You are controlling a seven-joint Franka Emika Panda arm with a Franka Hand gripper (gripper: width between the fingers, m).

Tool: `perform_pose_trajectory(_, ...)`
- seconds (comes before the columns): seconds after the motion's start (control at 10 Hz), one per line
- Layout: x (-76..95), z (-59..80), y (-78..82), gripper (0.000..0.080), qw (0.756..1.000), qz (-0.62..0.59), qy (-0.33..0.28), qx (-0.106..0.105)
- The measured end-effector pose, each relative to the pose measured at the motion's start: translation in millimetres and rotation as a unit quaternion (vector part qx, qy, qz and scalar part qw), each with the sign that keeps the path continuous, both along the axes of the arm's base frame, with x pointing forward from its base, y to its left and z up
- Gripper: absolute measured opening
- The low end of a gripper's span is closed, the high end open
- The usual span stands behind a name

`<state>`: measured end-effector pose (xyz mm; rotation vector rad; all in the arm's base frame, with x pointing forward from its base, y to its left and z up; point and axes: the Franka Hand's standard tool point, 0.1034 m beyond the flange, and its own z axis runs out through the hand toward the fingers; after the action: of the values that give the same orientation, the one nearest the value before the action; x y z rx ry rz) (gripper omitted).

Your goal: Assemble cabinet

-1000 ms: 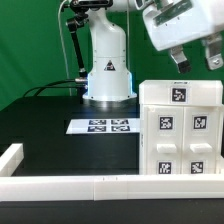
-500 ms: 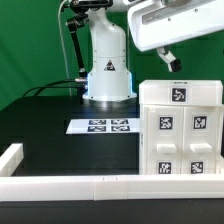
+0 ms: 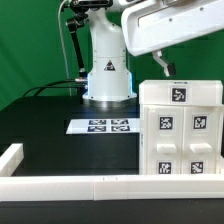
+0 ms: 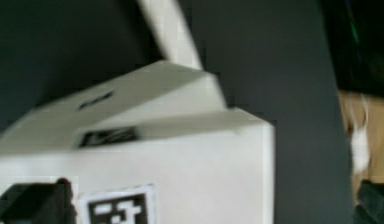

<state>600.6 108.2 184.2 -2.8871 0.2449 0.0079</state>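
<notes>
The cabinet [image 3: 180, 130] is a large white box with several tagged drawer blocks on its front, standing on the black table at the exterior view's right. My gripper [image 3: 163, 68] hangs just above the cabinet's top back edge, over its right half, without touching it. Only one dark finger [image 3: 160, 66] shows under the white hand. In the wrist view the cabinet's top [image 4: 171, 130] and a tag [image 4: 118, 208] lie below my gripper [image 4: 203, 205]. Dark fingertips show at the left and right edges. The jaws stand wide apart with nothing held between them.
The marker board [image 3: 100, 126] lies flat on the table in front of the robot base [image 3: 108, 75]. A low white border rail [image 3: 70, 186] runs along the front edge and turns up at the left [image 3: 12, 157]. A green backdrop stands behind.
The hand has turned above the cabinet. Two spread fingers showed before; now only one shows. The cabinet has not moved.
</notes>
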Motion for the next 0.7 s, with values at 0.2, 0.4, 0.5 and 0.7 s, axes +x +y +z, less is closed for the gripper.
perform_pose_trajectory(0.2, -2.3, -0.5, 0.9, 0.0796, 0.990, 0.138, -0.028, -0.016)
perform_pose_trajectory(0.4, -3.1, 0.0, -1.7, 0.0796, 0.969, 0.240, -0.043, -0.028)
perform_pose_trajectory(0.5, -2.1, 0.0, -2.9, 0.0796, 0.953, 0.298, -0.052, -0.032)
perform_pose_trajectory(0.7, -1.2, -1.1, -4.0, 0.0796, 0.934, 0.351, -0.064, -0.031)
